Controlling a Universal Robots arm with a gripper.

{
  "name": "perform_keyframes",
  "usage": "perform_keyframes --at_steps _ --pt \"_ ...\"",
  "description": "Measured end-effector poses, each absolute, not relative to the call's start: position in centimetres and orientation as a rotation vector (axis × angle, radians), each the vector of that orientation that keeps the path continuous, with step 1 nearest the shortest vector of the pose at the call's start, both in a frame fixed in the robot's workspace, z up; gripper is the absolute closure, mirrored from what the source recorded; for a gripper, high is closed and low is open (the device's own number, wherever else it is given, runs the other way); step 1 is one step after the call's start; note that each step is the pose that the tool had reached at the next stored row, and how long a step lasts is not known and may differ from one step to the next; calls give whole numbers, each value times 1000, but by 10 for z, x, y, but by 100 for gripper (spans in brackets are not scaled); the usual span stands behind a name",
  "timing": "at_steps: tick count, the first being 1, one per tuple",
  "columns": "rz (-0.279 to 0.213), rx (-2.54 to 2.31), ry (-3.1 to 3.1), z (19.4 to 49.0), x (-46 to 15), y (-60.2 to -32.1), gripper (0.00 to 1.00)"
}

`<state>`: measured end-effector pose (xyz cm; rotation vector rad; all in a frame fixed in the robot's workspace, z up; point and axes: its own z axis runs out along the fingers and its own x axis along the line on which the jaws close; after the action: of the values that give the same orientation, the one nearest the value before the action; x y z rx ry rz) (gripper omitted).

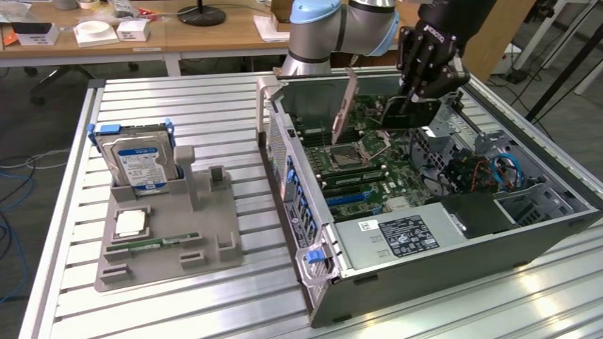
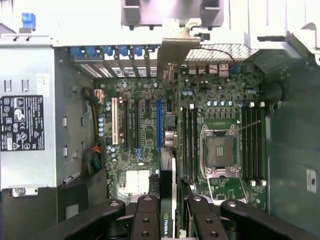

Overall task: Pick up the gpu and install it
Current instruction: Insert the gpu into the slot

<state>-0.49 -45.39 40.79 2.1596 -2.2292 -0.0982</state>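
The hand (image 2: pixel 170 215) is clamped on the gpu (image 2: pixel 168 170), which sits edge-on between the fingers with its silver bracket (image 2: pixel 175 50) at the far end. The card hangs above the motherboard (image 2: pixel 135 125), apart from it, inside the open computer case (image 1: pixel 282 162) on the slatted desk (image 1: pixel 188 106).
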Motion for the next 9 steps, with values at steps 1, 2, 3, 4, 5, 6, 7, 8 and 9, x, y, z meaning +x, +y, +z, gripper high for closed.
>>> perform_keyframes --at_steps 1,2,3,4,5,6,7,8,9 --pt "-98 2170 -2219 408 -5 -454 74" --pt "-98 2179 -2209 408 -5 -454 74" --pt "-97 2189 -2199 408 -5 -454 74" --pt "-97 2194 -2194 408 -5 -454 74" --pt "-97 2198 -2190 408 -5 -454 74" --pt "-97 2200 -2188 408 -5 -454 74" --pt "-97 2203 -2184 408 -5 -454 74" --pt "-97 2206 -2181 408 -5 -454 74" --pt "-97 2206 -2181 408 -5 -454 74"
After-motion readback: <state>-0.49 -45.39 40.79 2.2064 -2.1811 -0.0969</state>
